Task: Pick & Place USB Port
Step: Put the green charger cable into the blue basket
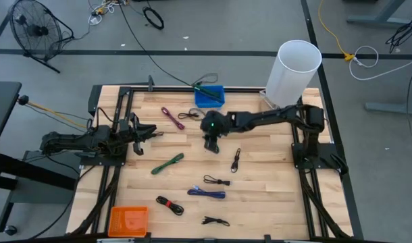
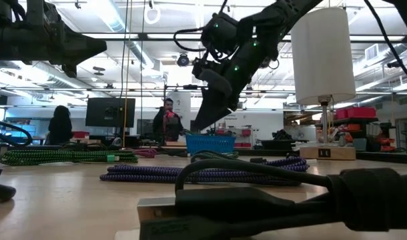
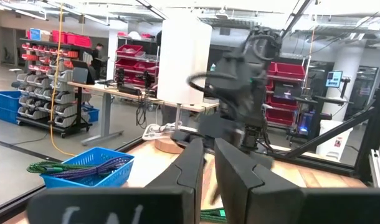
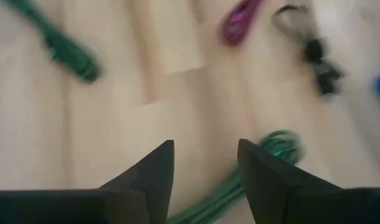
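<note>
Several coiled cables lie flat on the wooden table (image 1: pixel 273 196): magenta (image 1: pixel 172 118), green (image 1: pixel 167 163), blue-purple (image 1: pixel 207 194) and black ones (image 1: pixel 236 160). Which of them is the USB port I cannot tell. In the low view a black cable with a metal plug (image 2: pixel 157 217) lies close to the camera. My right gripper (image 1: pixel 211 144) hangs open over the table's middle, slanting down, with nothing between its fingers (image 4: pixel 205 144). On the table just past its fingers lies another green cable (image 4: pixel 271 149). My left gripper (image 1: pixel 152 133) waits shut at the table's left.
A blue basket (image 1: pixel 209 96) holding a green cable stands at the far edge. A tall white cylinder (image 1: pixel 297 71) stands at the far right corner and an orange tray (image 1: pixel 128 221) at the near left corner. Bare wood shows at the near right.
</note>
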You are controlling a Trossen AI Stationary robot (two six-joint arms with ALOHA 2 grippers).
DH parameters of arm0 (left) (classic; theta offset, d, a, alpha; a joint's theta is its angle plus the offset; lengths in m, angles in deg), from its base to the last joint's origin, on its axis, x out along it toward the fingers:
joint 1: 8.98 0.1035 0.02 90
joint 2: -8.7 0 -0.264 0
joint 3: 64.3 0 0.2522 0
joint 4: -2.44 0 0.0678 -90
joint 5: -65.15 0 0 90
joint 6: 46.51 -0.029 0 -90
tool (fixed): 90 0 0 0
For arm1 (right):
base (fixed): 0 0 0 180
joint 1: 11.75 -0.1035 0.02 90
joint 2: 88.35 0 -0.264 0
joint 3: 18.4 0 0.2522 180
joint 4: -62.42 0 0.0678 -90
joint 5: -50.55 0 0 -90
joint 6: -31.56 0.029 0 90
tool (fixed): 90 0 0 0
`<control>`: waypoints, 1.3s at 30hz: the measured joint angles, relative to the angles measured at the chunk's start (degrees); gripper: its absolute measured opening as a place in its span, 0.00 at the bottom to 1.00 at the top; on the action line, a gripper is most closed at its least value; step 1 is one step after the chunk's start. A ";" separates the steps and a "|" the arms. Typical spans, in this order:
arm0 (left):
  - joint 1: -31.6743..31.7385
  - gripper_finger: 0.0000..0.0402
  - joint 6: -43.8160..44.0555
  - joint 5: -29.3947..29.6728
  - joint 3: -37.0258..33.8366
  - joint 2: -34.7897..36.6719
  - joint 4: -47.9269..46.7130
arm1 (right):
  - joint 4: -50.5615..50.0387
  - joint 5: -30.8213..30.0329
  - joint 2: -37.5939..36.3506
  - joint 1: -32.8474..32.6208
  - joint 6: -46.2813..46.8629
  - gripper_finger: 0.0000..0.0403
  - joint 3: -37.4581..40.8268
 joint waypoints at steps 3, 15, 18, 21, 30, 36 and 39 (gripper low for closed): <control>0.01 0.11 0.00 0.00 -0.01 -0.01 -0.11 | -2.24 0.00 0.00 -2.19 2.13 0.49 0.00; 0.01 0.11 0.04 0.00 0.00 -0.01 -0.39 | -9.36 -9.38 0.00 -3.86 13.15 0.65 0.00; 0.00 0.11 0.04 0.00 0.00 0.01 -0.39 | -9.21 -10.78 0.02 -3.90 15.72 0.67 0.00; 0.01 0.11 0.06 0.00 -0.02 0.01 -0.39 | -10.12 -12.87 0.45 -4.21 16.70 0.68 0.00; 0.01 0.11 0.04 0.00 0.00 -0.01 -0.67 | -9.44 -14.15 0.98 -4.61 22.15 0.68 0.02; 0.00 0.11 0.04 0.00 0.00 0.01 -0.74 | -6.09 -15.57 0.99 -5.04 22.65 0.68 2.68; 0.02 0.11 0.04 0.00 0.00 0.00 -0.76 | -1.82 -14.68 1.01 -5.06 23.22 0.68 5.12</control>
